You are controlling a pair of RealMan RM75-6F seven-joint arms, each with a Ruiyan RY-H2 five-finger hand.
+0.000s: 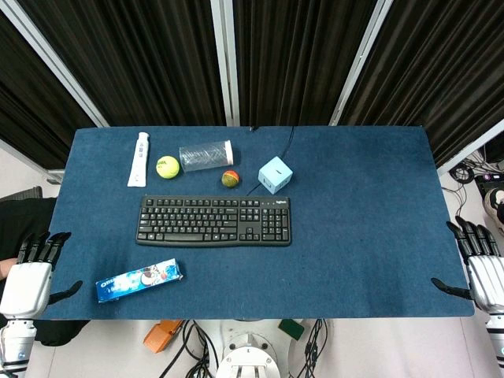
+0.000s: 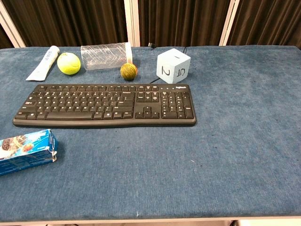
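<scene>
The chest view shows neither hand, and it cuts off the left end of the cookie packet (image 2: 26, 149); the clear plastic bottle (image 2: 104, 56) is faint against the cloth in both views. In the head view the left hand (image 1: 31, 272) sits off the table's left edge, left of the black keyboard (image 1: 213, 220), fingers spread and holding nothing; the blue cookie packet (image 1: 139, 280) is the item nearest to it, in front of the keyboard's left end. The right hand (image 1: 482, 264) sits off the right edge, well apart from the keyboard, fingers likewise spread and empty. Behind the keyboard lie a white tube (image 1: 138, 158), a tennis ball (image 1: 167, 167), the bottle, a small red-green ball (image 1: 230, 179) and a pale blue numbered cube (image 1: 275, 174). The blue cloth table (image 1: 370, 220) is bare right of the keyboard. Dark curtains hang behind.
</scene>
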